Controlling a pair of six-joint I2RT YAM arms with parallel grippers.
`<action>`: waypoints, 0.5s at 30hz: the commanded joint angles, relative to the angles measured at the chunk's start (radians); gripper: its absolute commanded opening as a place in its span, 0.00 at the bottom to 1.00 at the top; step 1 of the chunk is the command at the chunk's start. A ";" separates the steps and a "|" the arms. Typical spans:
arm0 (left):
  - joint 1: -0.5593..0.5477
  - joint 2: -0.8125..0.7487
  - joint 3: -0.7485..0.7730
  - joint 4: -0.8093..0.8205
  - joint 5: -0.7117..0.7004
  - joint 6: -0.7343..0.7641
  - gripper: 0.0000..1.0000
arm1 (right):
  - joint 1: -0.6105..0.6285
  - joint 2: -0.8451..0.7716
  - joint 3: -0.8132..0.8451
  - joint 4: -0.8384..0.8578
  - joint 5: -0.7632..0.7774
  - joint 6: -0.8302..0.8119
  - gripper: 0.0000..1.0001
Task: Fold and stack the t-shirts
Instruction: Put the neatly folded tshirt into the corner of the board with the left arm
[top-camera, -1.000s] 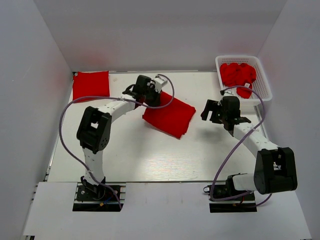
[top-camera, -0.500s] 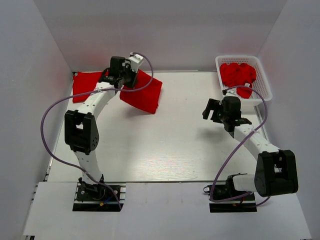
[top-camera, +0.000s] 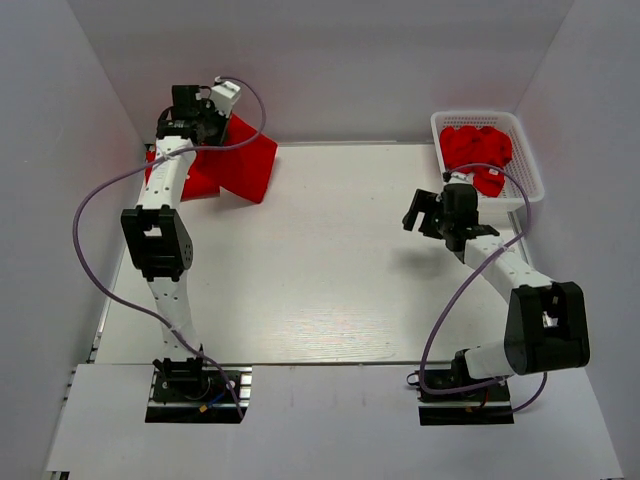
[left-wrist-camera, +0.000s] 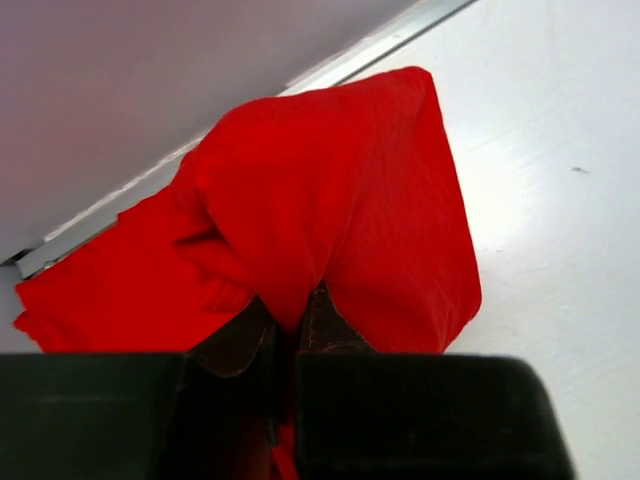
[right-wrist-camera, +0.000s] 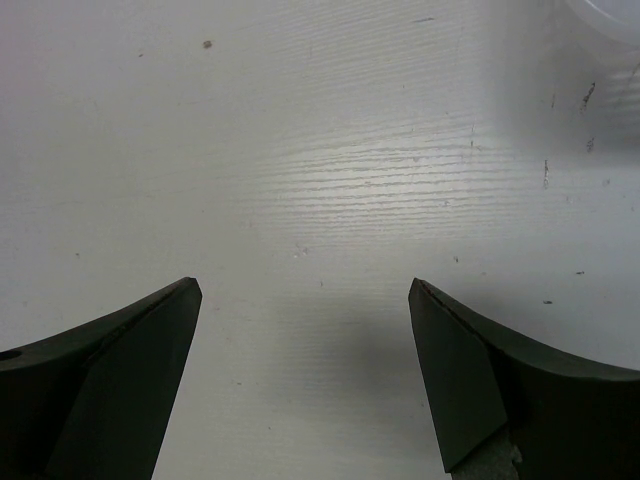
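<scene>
A folded red t-shirt (left-wrist-camera: 340, 190) is pinched between the nearly closed fingers of the left claw (left-wrist-camera: 290, 318). It is held hanging at the far left corner of the table (top-camera: 320, 280), over a second folded red t-shirt (top-camera: 203, 186) laid flat there. The right claw (right-wrist-camera: 305, 300) is spread wide above bare tabletop. More crumpled red t-shirts (top-camera: 475, 148), too tangled to be counted, are heaped in one white basket (top-camera: 528, 165).

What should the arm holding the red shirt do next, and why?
Probably lower it. The left gripper pinches the hanging t-shirt close over the flat t-shirt in the far left corner, so easing it down onto that one, then letting go, would likely stack them.
</scene>
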 joint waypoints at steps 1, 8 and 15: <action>0.055 0.008 0.126 -0.038 0.063 0.047 0.00 | -0.004 0.031 0.081 -0.036 0.017 -0.003 0.90; 0.140 0.039 0.247 -0.077 0.156 0.057 0.00 | 0.001 0.084 0.173 -0.085 0.057 -0.047 0.90; 0.188 0.019 0.264 -0.075 0.178 0.067 0.00 | 0.001 0.094 0.202 -0.081 0.031 -0.055 0.90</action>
